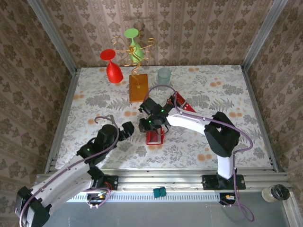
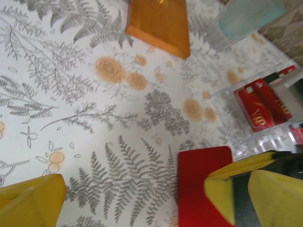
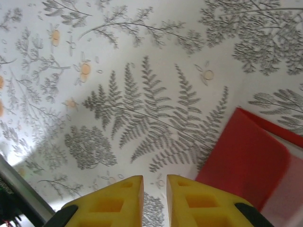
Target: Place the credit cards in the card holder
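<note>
The red card holder lies on the flowered cloth near the middle of the table, unfolded, its pale inner pocket showing at the right of the right wrist view. Red credit cards sit in a clear plastic tray behind it. My right gripper hovers over the holder's far edge; its fingers stand a narrow gap apart with nothing between them, and the holder is just to their right. My left gripper is wide open and empty to the left of the holder, which lies beside its right finger.
An orange wooden block with a wire stand is behind the holder. A red glass, a green glass and a clear cup stand at the back. Metal rails edge the table.
</note>
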### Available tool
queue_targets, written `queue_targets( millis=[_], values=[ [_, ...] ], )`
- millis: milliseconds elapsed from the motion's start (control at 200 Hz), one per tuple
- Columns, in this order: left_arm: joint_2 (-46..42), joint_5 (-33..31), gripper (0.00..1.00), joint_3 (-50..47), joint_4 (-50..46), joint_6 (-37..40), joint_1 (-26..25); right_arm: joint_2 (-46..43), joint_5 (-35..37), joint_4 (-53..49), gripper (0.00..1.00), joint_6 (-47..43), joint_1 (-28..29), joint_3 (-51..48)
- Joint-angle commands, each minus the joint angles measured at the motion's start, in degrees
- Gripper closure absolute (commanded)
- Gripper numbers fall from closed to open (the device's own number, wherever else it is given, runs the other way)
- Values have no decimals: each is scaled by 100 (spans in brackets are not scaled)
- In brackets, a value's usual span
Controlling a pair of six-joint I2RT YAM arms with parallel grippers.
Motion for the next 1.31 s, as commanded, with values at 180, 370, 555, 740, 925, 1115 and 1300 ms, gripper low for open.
queue_targets(
  millis=[180, 370, 555, 740, 925, 1115, 1300],
  values=[
    [879, 406, 0, 264, 58, 456, 37, -435, 266, 153, 79, 4, -338, -1049],
    [1673, 723, 0, 513, 236, 782, 4, -569, 283, 483, 80, 127, -411, -1564],
    [2458, 934, 0, 773, 481, 1065, -77, -772, 311, 724, 79, 276, -432, -1876],
    [3172, 1028, 0, 1083, 614, 1346, -220, -835, 292, 892, 79, 368, -433, -2037],
    [3738, 1091, 0, 1284, 624, 1493, -309, -819, 267, 961, 80, 412, -435, -2092],
    [4057, 1085, 0, 1379, 701, 1580, -358, -815, 250, 1006, 80, 440, -430, -2156],
    [4227, 1131, 0, 1428, 789, 1624, -399, -825, 241, 1035, 80, 459, -430, -2191]
  ],
)
